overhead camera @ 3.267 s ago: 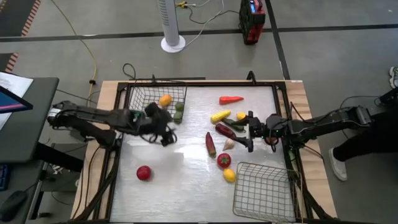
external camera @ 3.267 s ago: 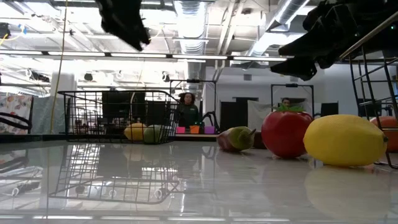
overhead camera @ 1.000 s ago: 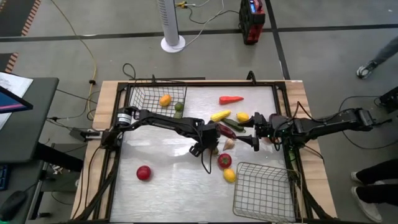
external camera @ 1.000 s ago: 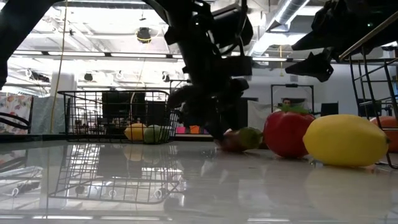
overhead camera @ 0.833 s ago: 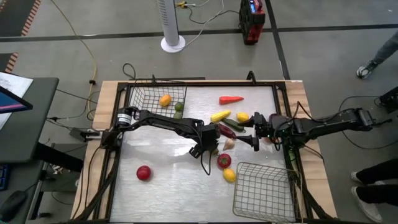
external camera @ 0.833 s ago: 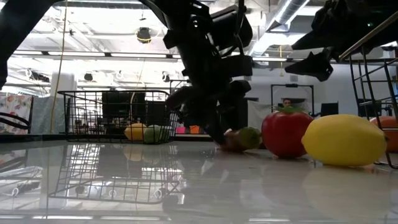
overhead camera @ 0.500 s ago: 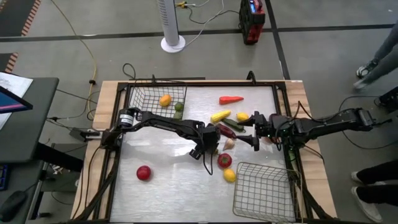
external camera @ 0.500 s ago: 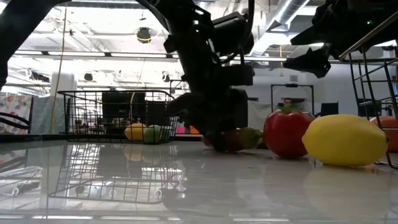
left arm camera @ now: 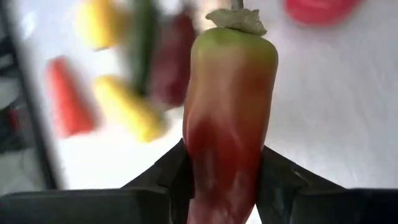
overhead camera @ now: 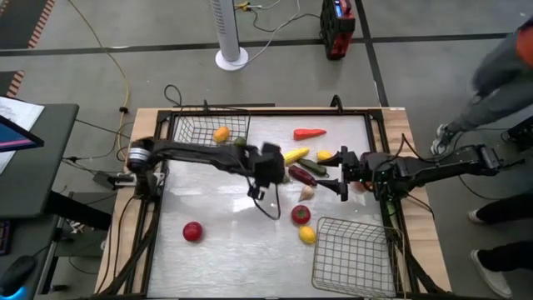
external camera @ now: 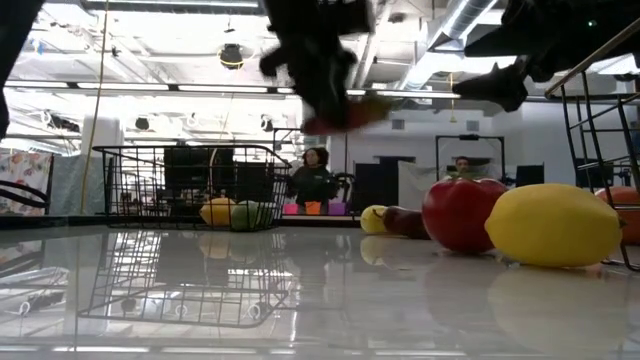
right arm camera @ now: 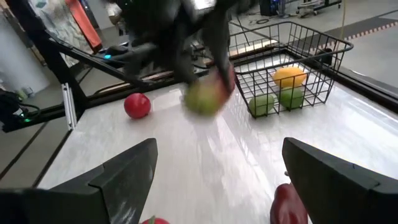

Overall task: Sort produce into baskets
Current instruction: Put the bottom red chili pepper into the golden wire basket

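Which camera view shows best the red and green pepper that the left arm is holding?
The left wrist view: the pepper fills the picture between the jaws. The right wrist view and the low view show it blurred; in the high view the gripper hides it.

Pepper [external camera: 345, 115] in left pincer [external camera: 325, 95], aloft

A long red pepper [left arm camera: 227, 118], green toward its stem, is being held lifted above the table, clamped between dark fingers [left arm camera: 283, 177]. An orange and two green fruits are lying in the far basket [overhead camera: 190, 129]; the near basket [overhead camera: 354, 250] is standing empty.
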Available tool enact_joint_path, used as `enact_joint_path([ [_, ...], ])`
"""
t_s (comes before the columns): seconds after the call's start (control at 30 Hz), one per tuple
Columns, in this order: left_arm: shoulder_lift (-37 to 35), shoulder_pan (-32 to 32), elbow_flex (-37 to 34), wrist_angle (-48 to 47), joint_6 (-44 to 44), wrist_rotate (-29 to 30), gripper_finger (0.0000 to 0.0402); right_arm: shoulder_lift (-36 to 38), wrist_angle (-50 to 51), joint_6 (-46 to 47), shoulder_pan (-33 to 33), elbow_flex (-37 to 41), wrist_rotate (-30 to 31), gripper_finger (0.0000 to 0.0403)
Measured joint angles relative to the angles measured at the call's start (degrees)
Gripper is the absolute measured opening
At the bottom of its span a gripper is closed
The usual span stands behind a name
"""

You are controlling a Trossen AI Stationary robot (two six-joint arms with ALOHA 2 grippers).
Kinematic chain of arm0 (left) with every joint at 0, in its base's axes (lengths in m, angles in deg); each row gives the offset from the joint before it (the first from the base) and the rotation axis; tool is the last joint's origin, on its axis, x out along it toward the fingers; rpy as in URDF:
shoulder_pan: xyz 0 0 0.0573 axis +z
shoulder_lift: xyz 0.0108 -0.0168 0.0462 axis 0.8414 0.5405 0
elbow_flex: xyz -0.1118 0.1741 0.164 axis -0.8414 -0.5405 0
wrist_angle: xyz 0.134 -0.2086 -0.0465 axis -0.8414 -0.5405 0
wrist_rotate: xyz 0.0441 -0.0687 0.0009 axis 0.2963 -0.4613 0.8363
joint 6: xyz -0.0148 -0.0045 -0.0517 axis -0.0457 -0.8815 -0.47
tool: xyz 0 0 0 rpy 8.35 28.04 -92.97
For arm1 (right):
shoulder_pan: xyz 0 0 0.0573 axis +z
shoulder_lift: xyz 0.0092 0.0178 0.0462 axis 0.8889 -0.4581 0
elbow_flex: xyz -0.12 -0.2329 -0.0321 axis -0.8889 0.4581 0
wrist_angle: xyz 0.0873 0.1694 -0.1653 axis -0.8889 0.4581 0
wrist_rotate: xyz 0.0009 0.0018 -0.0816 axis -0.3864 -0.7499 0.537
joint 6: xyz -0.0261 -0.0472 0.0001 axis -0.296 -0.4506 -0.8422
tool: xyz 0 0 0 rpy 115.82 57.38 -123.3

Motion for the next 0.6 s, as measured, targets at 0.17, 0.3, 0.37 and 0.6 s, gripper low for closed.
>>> enact_joint_path([
  [0.17,-7.44,3.5,0.03,-4.95,-6.2,3.23,0.0132,-0.03,0.12,-0.55,0.0,-0.1,-0.02,0.0372],
  [0.3,-12.73,8.22,-3.98,-6.1,-10.19,5.41,0.0125,-0.11,0.23,-0.6,0.0,-0.1,-0.09,0.0372],
  [0.37,-15.62,10.28,-7.48,-5.56,-11.23,5.78,0.0123,-0.1,0.4,-0.61,0.0,-0.1,-0.09,0.0372],
  [0.6,-24.38,12.77,-20.15,5.49,-12.87,4.28,0.0123,-0.09,0.53,-1.0,-0.45,-0.1,-0.13,0.0372],
])
